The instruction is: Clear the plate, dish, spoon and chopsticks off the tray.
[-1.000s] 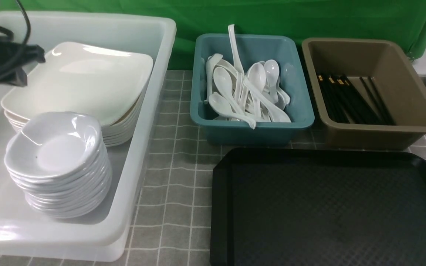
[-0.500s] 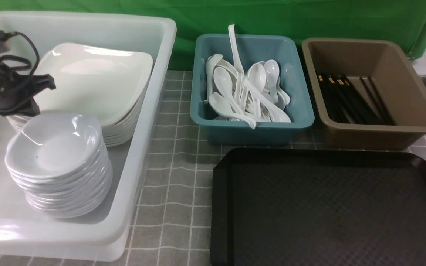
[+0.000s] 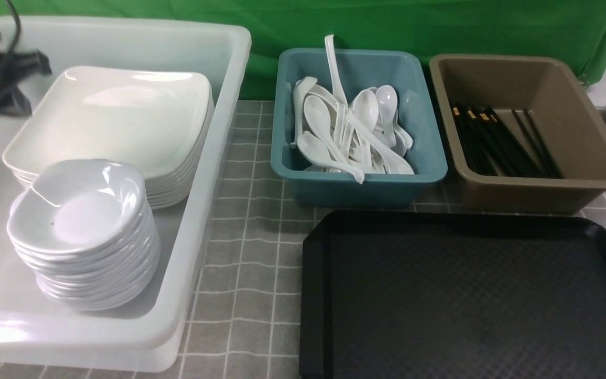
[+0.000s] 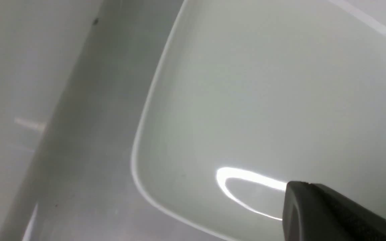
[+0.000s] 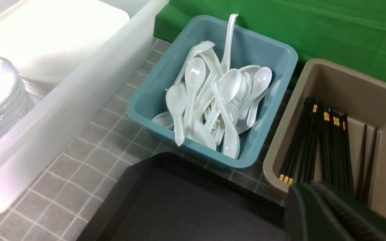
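Your left gripper (image 3: 32, 87) hangs inside the white tub (image 3: 219, 158), well left of the tray (image 3: 313, 295). Its jaws are together on nothing, close over a corner of the plate (image 3: 119, 113). The plate tops the plate pile in that tub, and the dish (image 3: 77, 210) caps its own pile just beside it. The spoon (image 3: 355, 131) is one of the heap in the teal bin (image 3: 429, 158) behind the tray. The chopsticks (image 3: 492, 142) lie in the brown bin (image 3: 597, 158), also behind it.

The main risk is on the way out. If you swing sideways before lifting, a fingertip may catch the plate's raised rim and slide the glossy piece off its pile, or knock the tall dish pile. The tub wall is another thing to clip.

Your right gripper (image 5: 333, 214), jaws together and empty, is held high, well in front of the tray's back edge and the brown bin. Part of the tray is out of view, so check it before you call it cleared.
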`<action>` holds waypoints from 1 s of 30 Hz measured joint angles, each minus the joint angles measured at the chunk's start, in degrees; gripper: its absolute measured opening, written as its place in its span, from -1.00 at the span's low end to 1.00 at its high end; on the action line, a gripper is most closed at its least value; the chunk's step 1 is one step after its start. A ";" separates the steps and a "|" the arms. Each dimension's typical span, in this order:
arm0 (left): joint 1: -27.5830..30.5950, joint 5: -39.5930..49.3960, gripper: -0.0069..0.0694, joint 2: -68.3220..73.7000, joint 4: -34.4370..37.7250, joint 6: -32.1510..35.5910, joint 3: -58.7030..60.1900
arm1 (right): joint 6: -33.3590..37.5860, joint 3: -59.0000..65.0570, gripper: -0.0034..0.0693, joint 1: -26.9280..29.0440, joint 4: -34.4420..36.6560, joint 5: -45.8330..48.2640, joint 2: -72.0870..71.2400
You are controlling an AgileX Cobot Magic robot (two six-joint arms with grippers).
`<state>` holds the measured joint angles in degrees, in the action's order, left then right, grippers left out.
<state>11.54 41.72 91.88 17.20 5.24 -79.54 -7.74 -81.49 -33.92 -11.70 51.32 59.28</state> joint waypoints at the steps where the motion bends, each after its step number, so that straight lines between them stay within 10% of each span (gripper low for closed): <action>1: -0.20 1.94 -0.81 -3.20 3.96 3.35 0.00 | 0.79 0.12 -0.79 0.00 0.00 -0.06 -0.51; 8: -9.33 8.37 -0.81 -25.03 15.11 16.04 6.05 | 0.58 9.38 -0.81 0.00 -0.77 -15.23 -13.60; 30: -13.60 -12.16 -0.81 -90.09 9.05 9.66 55.56 | -6.19 55.97 -0.81 0.00 -4.25 -60.43 -47.67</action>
<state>-2.05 29.56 1.79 26.25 14.90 -23.98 -13.93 -25.52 -33.92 -15.96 -9.11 11.62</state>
